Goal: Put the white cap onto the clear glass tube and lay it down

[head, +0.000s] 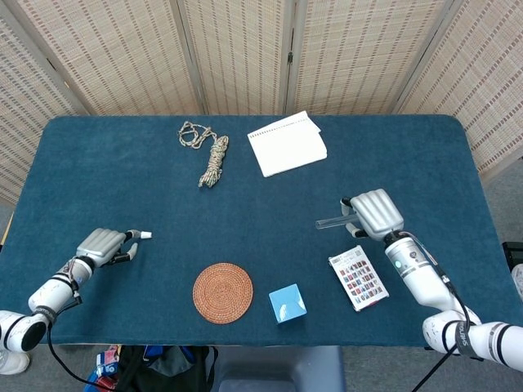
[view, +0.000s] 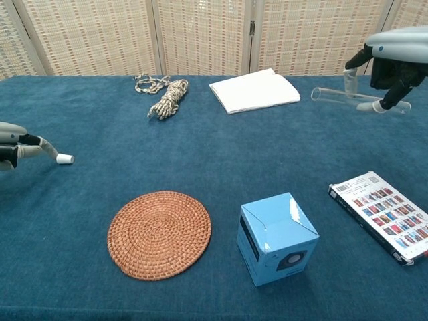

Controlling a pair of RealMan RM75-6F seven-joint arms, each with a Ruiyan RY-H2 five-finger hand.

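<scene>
You are working in a staged robot test area, not a lived-in room. A table covered in dark blue felt cloth [head: 392, 155] stands before folding woven-reed screens [head: 245, 49] that close off the background. Unrelated props sit spread out on it: a coiled rope [head: 211, 159], a white notepad [head: 287, 144], a round woven rattan coaster [head: 222, 292], a small light-blue cardboard box [head: 287, 303].

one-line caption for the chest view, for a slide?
Right hand holds the tube above the table; left hand fingertips reach the white cap.
</scene>
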